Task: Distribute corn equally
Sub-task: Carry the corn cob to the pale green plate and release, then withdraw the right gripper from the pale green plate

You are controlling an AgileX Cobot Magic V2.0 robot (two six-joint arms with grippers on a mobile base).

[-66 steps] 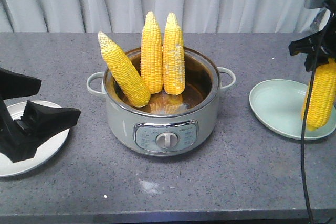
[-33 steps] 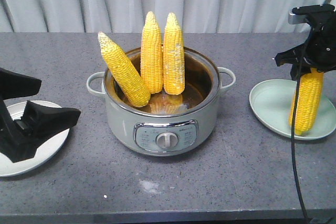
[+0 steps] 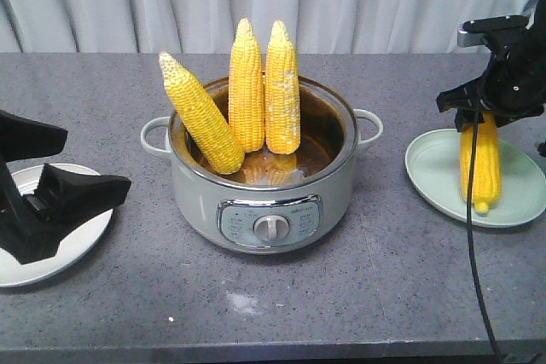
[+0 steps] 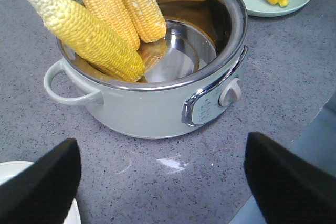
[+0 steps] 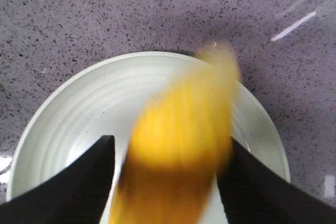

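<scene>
The main risk is at the right plate. The cob hangs nearly upright, with its lower tip at the plate's near side, close to the rim. If it is let go at this tilt, it could topple or roll over the rim onto the counter. The right wrist view shows it blurred while the plate is sharp, so it may be slipping.

The right gripper straddles the cob's top end with a finger on each side. I cannot tell whether they pinch it or have parted. The left gripper is spread wide and holds nothing, above the left plate. Three cobs lean in the pot at centre.
</scene>
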